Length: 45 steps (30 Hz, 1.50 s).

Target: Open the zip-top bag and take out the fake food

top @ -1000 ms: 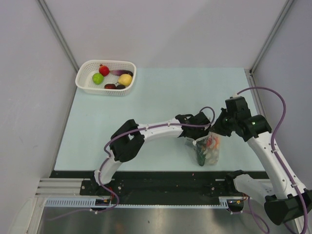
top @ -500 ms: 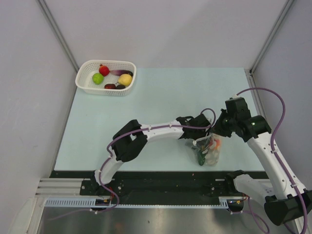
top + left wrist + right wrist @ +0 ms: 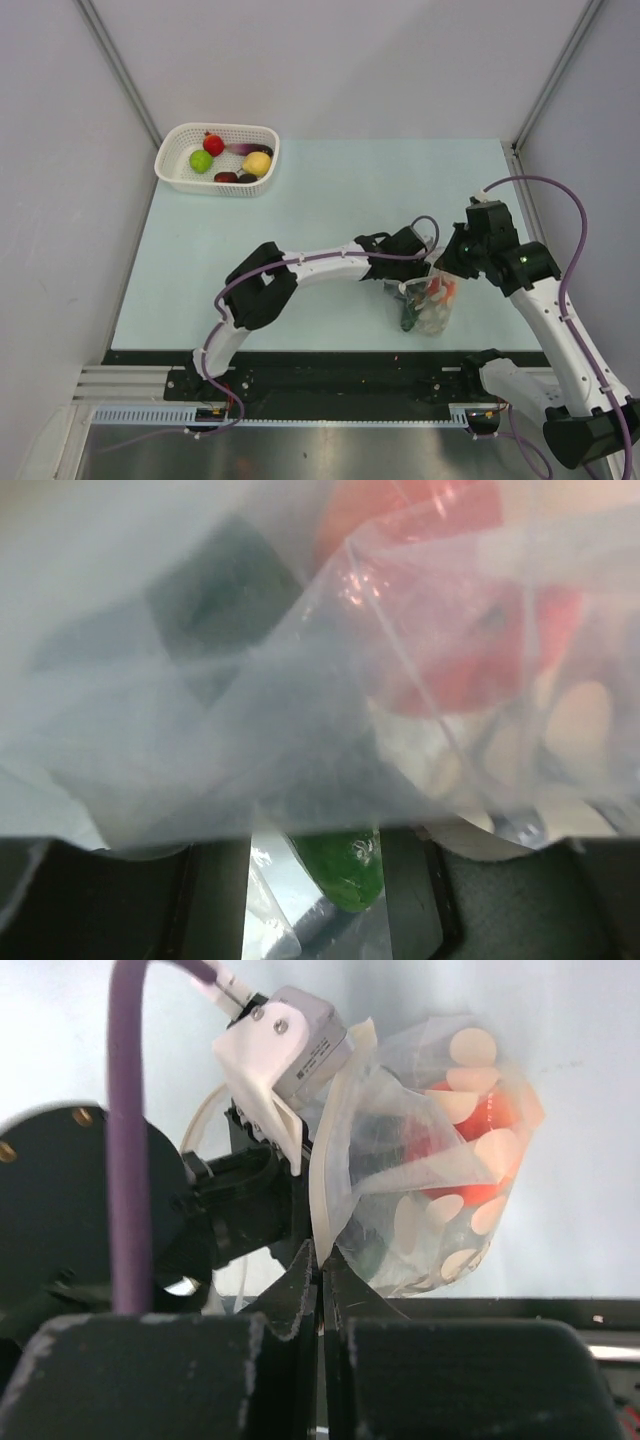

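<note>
The zip-top bag stands near the table's front edge, between my two grippers. Inside it show an orange-red piece of fake food and a dark green one. My right gripper is shut on the bag's white zip strip; in the top view it is at the bag's right rim. My left gripper is at the bag's left rim, jaws apart. Plastic film fills its view, with the green piece between its fingers and the red piece beyond.
A white mesh basket stands at the back left of the table, holding a red, a lime green, a yellow and dark purple toy pieces. The table's front edge lies just below the bag. Grey walls close in both sides.
The left gripper dipped toward the bag and came back slightly. The right gripper turned a little with the bag's rim. The bag stays in the same spot.
</note>
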Tool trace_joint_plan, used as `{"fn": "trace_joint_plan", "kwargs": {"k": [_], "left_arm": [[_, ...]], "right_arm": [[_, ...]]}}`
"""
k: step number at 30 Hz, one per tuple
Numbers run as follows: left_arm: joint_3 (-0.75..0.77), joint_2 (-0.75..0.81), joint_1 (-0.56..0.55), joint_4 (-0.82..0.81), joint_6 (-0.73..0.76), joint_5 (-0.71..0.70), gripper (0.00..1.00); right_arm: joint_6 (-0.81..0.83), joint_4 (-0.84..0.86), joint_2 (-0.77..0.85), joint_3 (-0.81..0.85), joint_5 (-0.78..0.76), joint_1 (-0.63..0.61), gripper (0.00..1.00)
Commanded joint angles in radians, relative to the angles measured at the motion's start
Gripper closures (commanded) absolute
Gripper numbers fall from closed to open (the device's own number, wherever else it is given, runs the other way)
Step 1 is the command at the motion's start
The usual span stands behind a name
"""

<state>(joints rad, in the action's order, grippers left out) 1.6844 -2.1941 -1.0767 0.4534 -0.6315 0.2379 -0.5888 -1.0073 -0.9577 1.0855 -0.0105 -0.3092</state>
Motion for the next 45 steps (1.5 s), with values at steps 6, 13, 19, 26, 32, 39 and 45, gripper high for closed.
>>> {"fn": "trace_joint_plan", "kwargs": {"k": [6,13,19,26,32,39,45], "left_arm": [[0.201,0.091,0.112,0.074,-0.066,0.244,1.0],[0.317,0.076,0.144,0.155,-0.237,0.33,1.0],[0.298,0.114,0.17,0.081,-0.361,0.445,1.0],[0.192,0.226,0.204,-0.024,-0.388,0.6,1.0],[0.138,0.3,0.25,-0.014,-0.297,0.471,1.0],[0.196,0.258,0.25,0.022,-0.238,0.337,1.0],[0.297,0.232,0.238,0.057,-0.214,0.281,1.0]], "right_arm": [[0.204,0.147,0.079,-0.002,0.13,-0.008,1.0],[0.28,0.156,0.114,-0.007,0.152,-0.014,1.0],[0.354,0.159,0.157,-0.045,0.149,-0.014,1.0],[0.357,0.173,0.191,-0.049,0.139,-0.007,1.0],[0.353,0.193,0.27,-0.052,0.222,0.001,1.0],[0.32,0.191,0.286,-0.07,0.335,0.004,1.0],[0.293,0.187,0.267,-0.075,0.368,0.01,1.0]]}}
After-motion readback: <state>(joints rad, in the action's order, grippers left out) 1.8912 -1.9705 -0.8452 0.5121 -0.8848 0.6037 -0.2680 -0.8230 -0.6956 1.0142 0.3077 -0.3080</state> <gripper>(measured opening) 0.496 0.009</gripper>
